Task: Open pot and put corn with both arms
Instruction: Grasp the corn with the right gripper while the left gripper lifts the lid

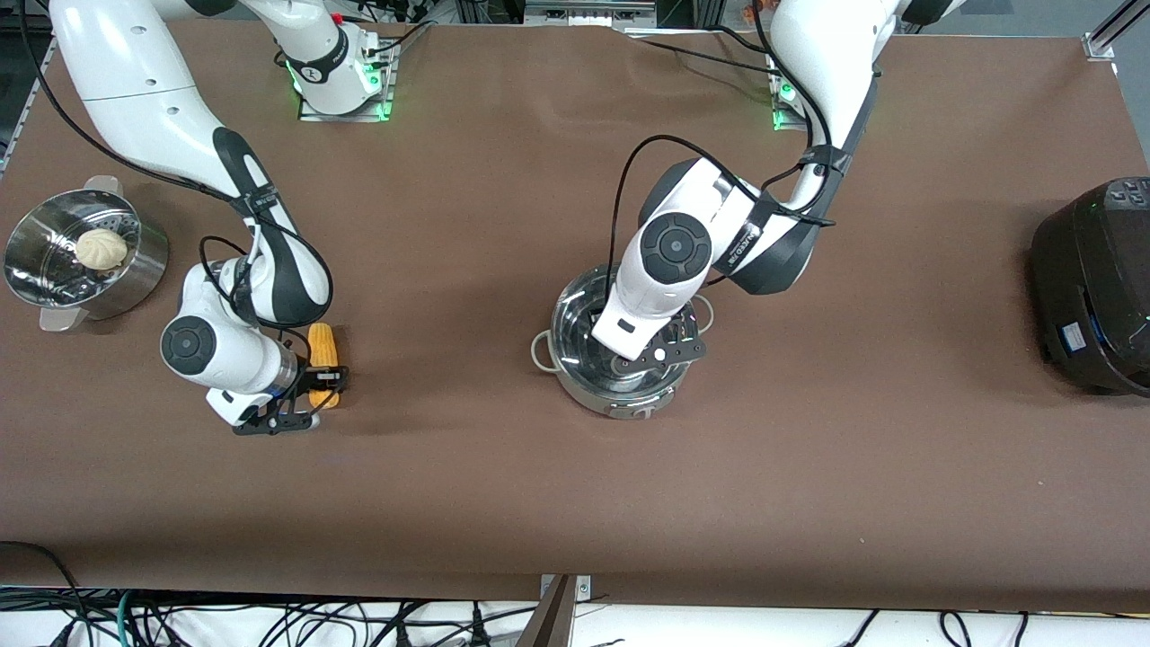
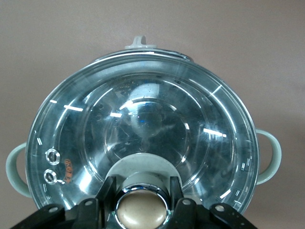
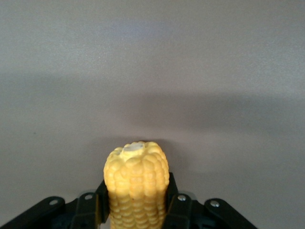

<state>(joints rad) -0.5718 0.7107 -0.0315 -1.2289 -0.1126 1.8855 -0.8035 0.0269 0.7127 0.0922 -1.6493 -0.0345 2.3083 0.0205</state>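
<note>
The left pincer (image 2: 143, 210) is down on top of the pot (image 1: 620, 355), in the middle of the counter (image 1: 809, 467). Its fingers (image 2: 108, 191) sit on both sides of the tan knob (image 2: 143, 212) of the glass lid (image 2: 138, 133) and look clenched on it. The lid is not off yet.

The right pincer (image 3: 137, 205) is low at the right arm's end of the counter. It is grasping the corn (image 1: 322, 350), which lies well away from the steamer basket (image 1: 85, 261) with the white bun (image 1: 101, 249) in it.

To do this step well, I think the left arm should pull the lid straight up, slowly, so the pot does not slide or tip. It should hold the knob tight. The corn should be lifted level and wait until the pot is open. A big black cooker (image 1: 1096, 288) sits at the left arm's end.
</note>
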